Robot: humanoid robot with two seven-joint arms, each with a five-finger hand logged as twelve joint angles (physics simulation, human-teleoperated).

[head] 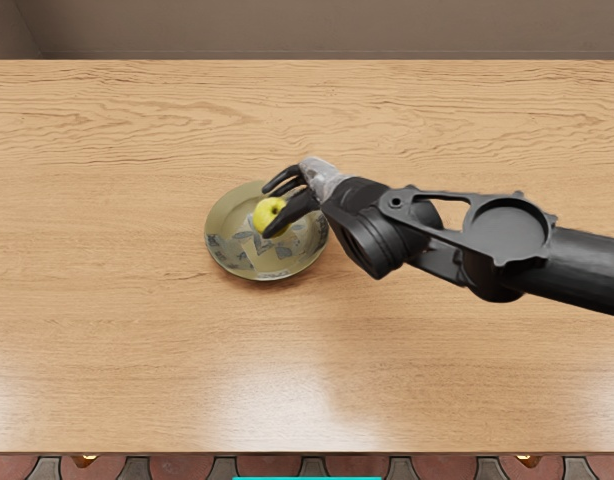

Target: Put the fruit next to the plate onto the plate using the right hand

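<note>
— How is the light looking on your feed?
— I'm seeing it bright and even, falling from above. A soft white glare is spreading across the near part of the table [287, 400].
— Shadows?
— I'm picking up a thin, soft one hugging the plate [217, 243] at its near rim. Everything is rendering sharp, edge to edge.

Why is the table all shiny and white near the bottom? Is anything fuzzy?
Head view: that pale patch is light glaring off the glossy table; the plate, yellow fruit and right hand look sharp, with a soft shadow under the plate's near rim.

Black ringed arm [507, 245], grey-black hand [305, 192]
</note>
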